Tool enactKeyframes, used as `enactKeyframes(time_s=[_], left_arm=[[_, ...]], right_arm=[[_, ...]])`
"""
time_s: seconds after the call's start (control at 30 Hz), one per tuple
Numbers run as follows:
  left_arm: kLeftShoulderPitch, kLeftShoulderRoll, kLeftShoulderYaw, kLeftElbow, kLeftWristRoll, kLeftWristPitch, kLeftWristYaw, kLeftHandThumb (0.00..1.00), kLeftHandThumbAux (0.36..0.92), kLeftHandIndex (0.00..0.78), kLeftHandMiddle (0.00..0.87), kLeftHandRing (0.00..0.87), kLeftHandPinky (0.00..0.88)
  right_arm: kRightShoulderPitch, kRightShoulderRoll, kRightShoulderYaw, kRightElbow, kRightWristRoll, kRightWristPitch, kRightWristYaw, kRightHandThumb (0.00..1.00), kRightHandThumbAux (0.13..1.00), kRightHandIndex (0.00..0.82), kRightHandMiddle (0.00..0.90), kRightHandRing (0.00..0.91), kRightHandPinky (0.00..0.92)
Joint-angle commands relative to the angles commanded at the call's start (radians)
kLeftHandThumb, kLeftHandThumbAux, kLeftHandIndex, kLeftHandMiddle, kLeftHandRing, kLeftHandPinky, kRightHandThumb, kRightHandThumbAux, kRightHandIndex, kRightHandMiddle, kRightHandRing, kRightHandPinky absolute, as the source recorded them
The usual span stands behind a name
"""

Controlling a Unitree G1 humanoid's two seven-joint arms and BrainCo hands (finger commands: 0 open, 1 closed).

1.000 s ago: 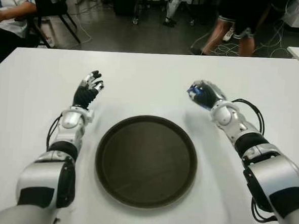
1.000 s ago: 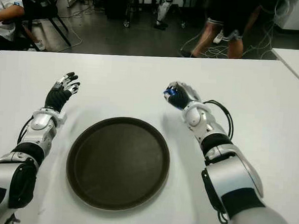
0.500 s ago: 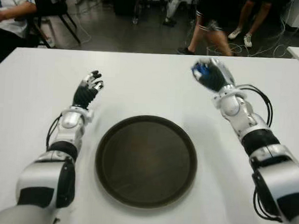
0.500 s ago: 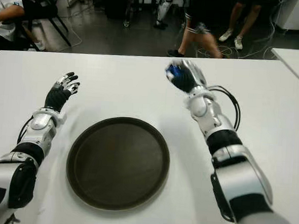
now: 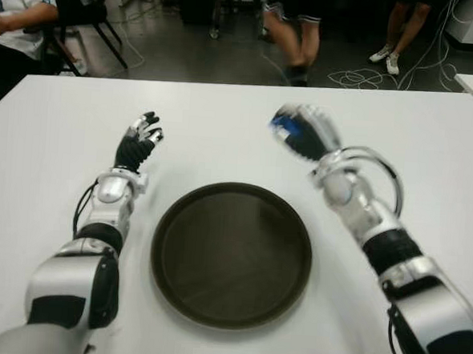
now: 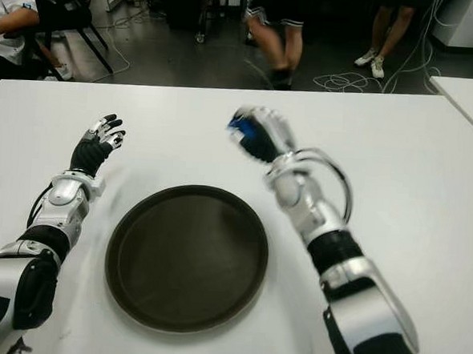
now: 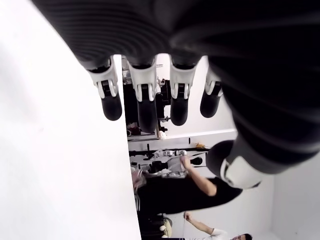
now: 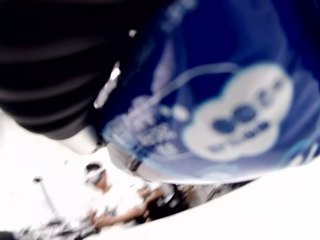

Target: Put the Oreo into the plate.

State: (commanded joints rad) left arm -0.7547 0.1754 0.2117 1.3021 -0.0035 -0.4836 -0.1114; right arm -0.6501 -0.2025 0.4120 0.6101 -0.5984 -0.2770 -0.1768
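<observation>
Oreo pack (image 5: 286, 129) clenched in raised right hand (image 5: 305, 133) beyond bare plate (image 5: 231, 254); left hand (image 5: 139, 140) slack.

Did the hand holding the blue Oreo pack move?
Yes. The right hand with the Oreo rose and swung leftward toward the plate, now near its far rim.
</observation>
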Motion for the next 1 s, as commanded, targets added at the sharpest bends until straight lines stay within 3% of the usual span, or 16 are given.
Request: enactKeyframes(time_s=[0.23,0.43,1.0], left_arm=[[0.004,-0.005,0.003,-0.004,-0.005,-0.013,-0.004,0.087,0.634,0.061,0.126,0.110,0.098],[0.001,-0.007,0.003,-0.004,-0.005,-0.005,-0.001,0.091,0.641,0.054,0.120,0.105,0.089],[-0.007,-0.012,0.009,-0.001,-0.016,0.012,-0.008,0.103,0.652,0.059,0.128,0.111,0.096]], right_arm=[[0.083,-0.004,0.061,-0.185,-0.037,0.022,0.110,0.681,0.735,0.433,0.739,0.755,0.738],[0.118,-0.023,0.090,-0.236,-0.062,-0.009,0.151,0.681,0.736,0.432,0.715,0.725,0.698],[0.137,-0.031,0.120,-0.251,-0.063,-0.100,0.218,0.681,0.735,0.432,0.708,0.723,0.710]])
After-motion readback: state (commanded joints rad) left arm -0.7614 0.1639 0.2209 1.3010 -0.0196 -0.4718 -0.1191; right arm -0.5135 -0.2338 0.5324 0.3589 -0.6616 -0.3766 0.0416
